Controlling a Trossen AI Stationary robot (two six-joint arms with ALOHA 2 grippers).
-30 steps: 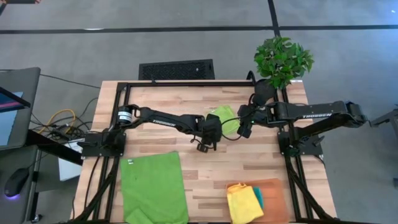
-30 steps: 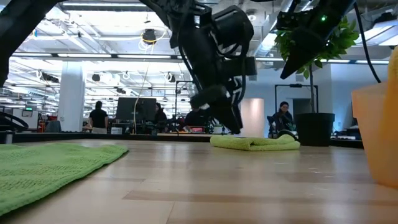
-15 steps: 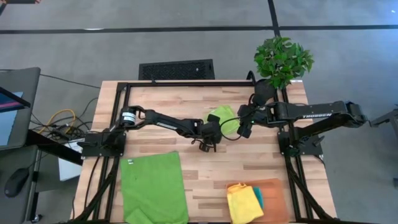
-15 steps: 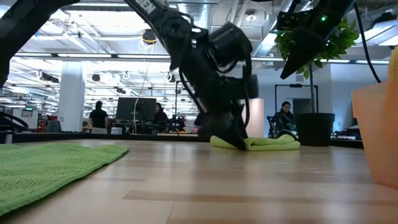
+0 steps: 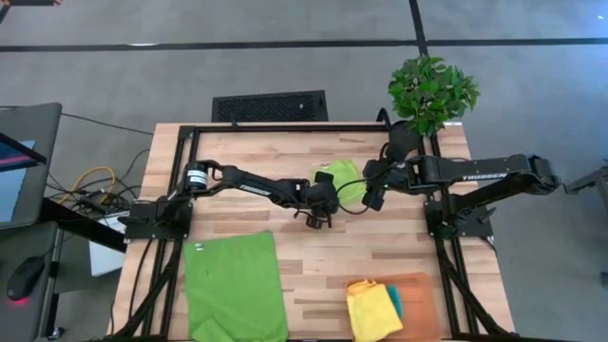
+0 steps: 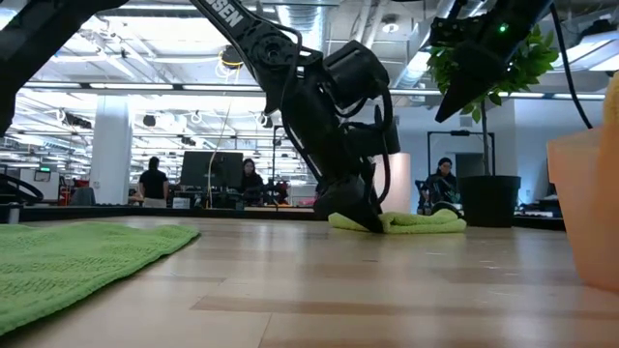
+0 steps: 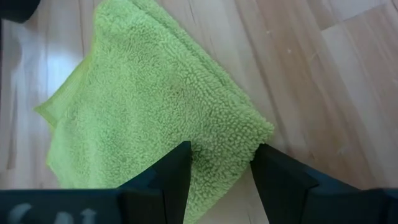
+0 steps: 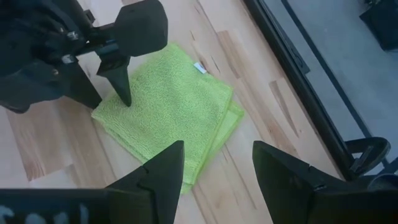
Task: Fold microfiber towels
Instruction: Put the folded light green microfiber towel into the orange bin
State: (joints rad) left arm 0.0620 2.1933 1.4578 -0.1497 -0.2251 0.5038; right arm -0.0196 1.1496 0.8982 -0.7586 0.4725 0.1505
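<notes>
A folded lime green towel lies flat on the wood at the table's middle; it also shows in the low view. My left gripper is open and down at the table on the towel's left corner. My right gripper is open and empty, hovering above the towel's right side. A second lime green towel lies spread flat at the near left. A folded yellow towel and a teal one rest in the orange bin. My left gripper stands open across the folded towel's left corner, coming from above and slanting. One fingertip stands on the towel's top just inside its edge, the other on the wood beside the corner. The towel lies flat on the table.
A potted plant stands at the far right corner. Black frame rails run along the far and side edges. Bare wood lies between the folded towel and the near towels. People and desks show in the room beyond.
My left gripper has gone down from above the table to the table top at the folded towel's left corner, tipping steeper as it went. The towel has stayed in place.
</notes>
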